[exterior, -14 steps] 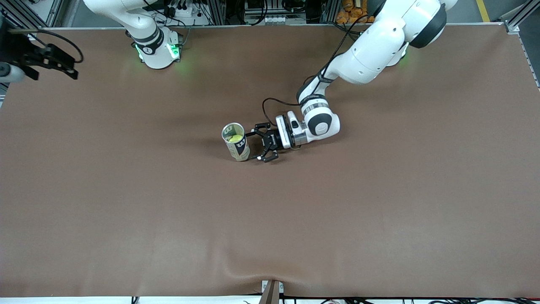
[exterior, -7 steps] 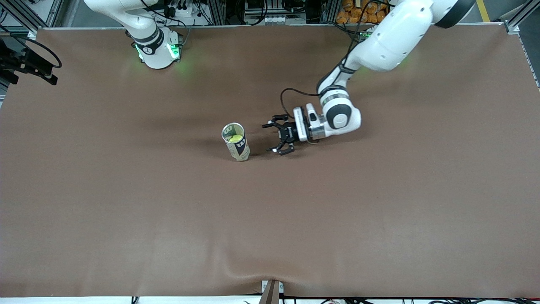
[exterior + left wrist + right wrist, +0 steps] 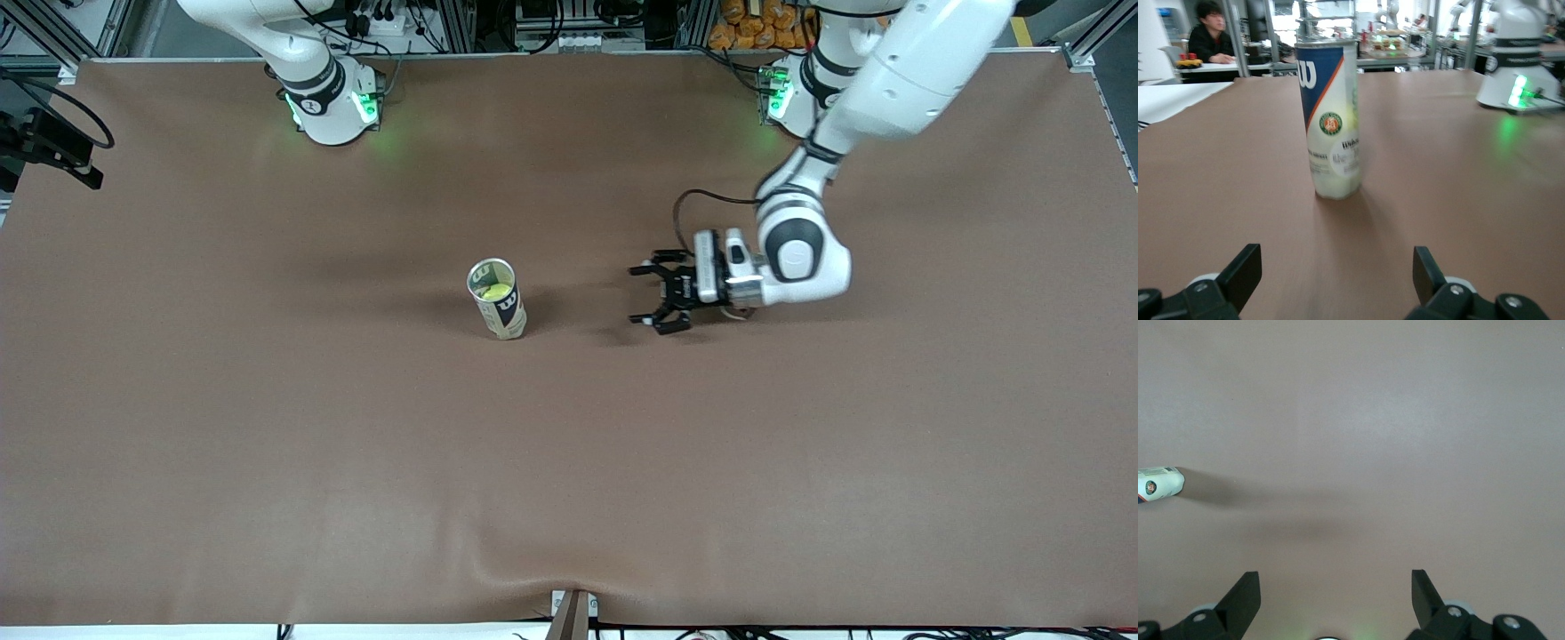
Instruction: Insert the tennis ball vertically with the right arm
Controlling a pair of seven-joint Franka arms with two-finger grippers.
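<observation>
While the tennis ball [image 3: 498, 291] is already sitting inside the upright can [image 3: 498, 300], the left gripper [image 3: 659, 300] (fingers apart, empty) is backing away from it, and the right gripper [image 3: 1331, 600], open, is waiting high above the table [image 3: 267, 444].

A brown mat [image 3: 267, 427] covers the table from edge to edge, with a shallow wrinkle at the middle of the edge nearest the front camera, where a small bracket [image 3: 573, 612] sits. Aluminium frame posts [image 3: 1098, 31] stand at the corners, with cables and a power strip [image 3: 391, 20] along the top edge. The left wrist view shows a lit workshop: a seated person [image 3: 1210, 40] at a white desk [image 3: 1165, 100], with benches and shelving alongside.
</observation>
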